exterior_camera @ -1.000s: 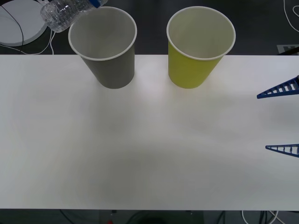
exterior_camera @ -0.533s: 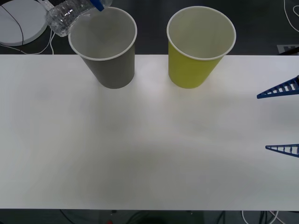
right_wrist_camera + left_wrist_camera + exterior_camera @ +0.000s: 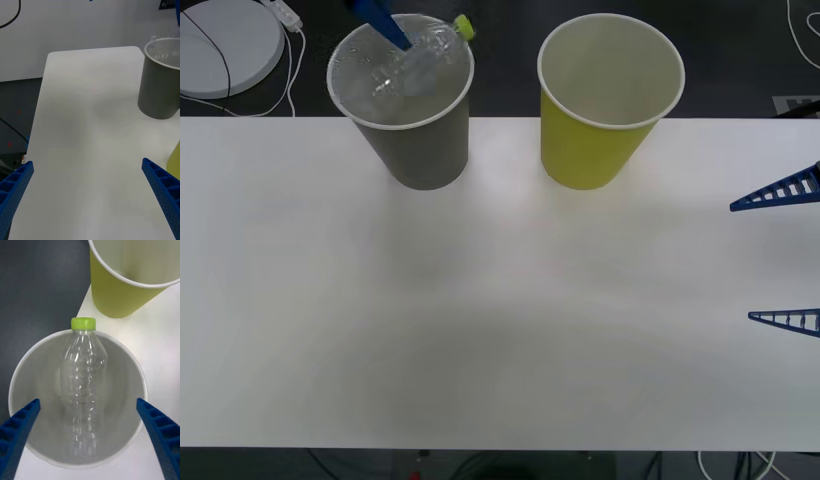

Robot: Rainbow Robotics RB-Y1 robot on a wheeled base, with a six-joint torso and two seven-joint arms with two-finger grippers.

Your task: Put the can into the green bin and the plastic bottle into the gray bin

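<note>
The plastic bottle (image 3: 82,375), clear with a lime-green cap (image 3: 463,27), lies tilted inside the gray bin (image 3: 425,150), its cap resting against the rim. My left gripper (image 3: 87,402) hovers open straight above that bin's mouth, its fingers well apart on either side of the bottle and not touching it. One blue finger (image 3: 383,24) of it shows over the bin. The green bin (image 3: 590,150) stands upright just right of the gray one, with nothing seen inside. My right gripper (image 3: 785,255) waits open at the table's right edge, high over the surface. The can is out of view.
The white table (image 3: 480,320) stretches wide and bare in front of both bins. A white round disc (image 3: 225,45) with a black cable lies on the dark floor behind the table's left end. More cables trail at the far right.
The bottle was held tilted over the gray bin's left rim. It now lies inside the bin, and the left gripper's fingers stand open above it. The right arm has not moved.
</note>
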